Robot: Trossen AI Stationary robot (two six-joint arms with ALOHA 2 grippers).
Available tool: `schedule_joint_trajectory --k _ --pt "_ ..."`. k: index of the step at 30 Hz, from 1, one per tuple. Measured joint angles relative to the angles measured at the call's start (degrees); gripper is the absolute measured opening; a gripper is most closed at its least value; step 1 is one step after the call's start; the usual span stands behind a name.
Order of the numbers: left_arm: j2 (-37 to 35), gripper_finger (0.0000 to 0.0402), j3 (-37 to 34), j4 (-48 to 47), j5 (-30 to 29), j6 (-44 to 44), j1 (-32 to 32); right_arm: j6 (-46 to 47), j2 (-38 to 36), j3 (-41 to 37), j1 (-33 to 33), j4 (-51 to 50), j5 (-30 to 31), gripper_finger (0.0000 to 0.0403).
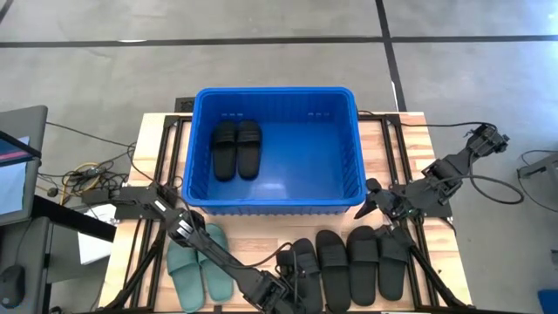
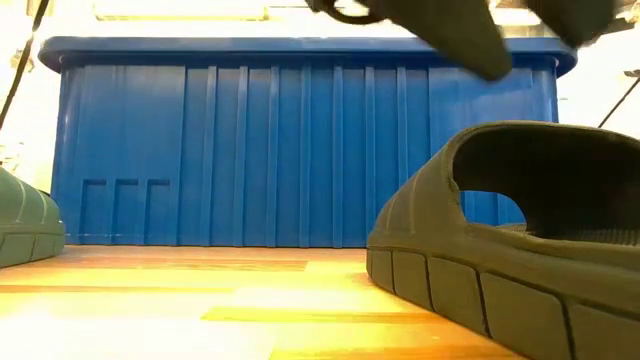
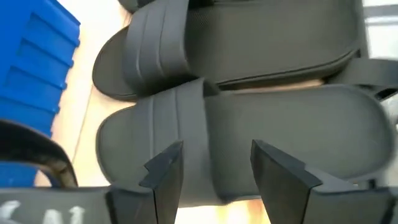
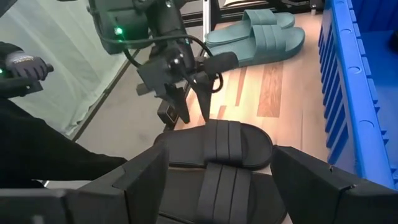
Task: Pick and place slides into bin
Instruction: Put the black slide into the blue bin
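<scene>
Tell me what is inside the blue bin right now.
Two black slides lie side by side on the floor of the blue bin, toward its left side. The rest of the floor shows bare blue. Whether anything lies beneath the slides cannot be seen.

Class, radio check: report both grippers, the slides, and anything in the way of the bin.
Left gripper open, over a black slide. Right gripper open above the black row, empty. Two black slides in the blue bin; green pair on the table. Nothing blocking.

On the wooden surface (image 1: 410, 139), the blue bin (image 1: 277, 202) holds two black slides (image 1: 236, 148), while two green slides (image 1: 199, 270) and four black slides (image 1: 349, 262) lie before it, both hands poised over the black row.
</scene>
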Motion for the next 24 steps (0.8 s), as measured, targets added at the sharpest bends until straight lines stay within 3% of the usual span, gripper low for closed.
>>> schedule_joint_trajectory --k 6,11,24 --pt "0.1 0.0174 0.0 -2.8 -4.2 2.1 1.2 0.0 0.0 0.0 0.0 0.0 0.0 0.0265" --pt "0.1 0.0174 0.0 -0.5 1.3 8.3 2.0 0.0 0.0 0.0 0.0 0.0 0.0 0.0265" --pt "2.2 0.0174 -0.1 3.1 1.4 10.7 1.7 0.1 0.0 0.0 0.0 0.0 0.0 0.0265"
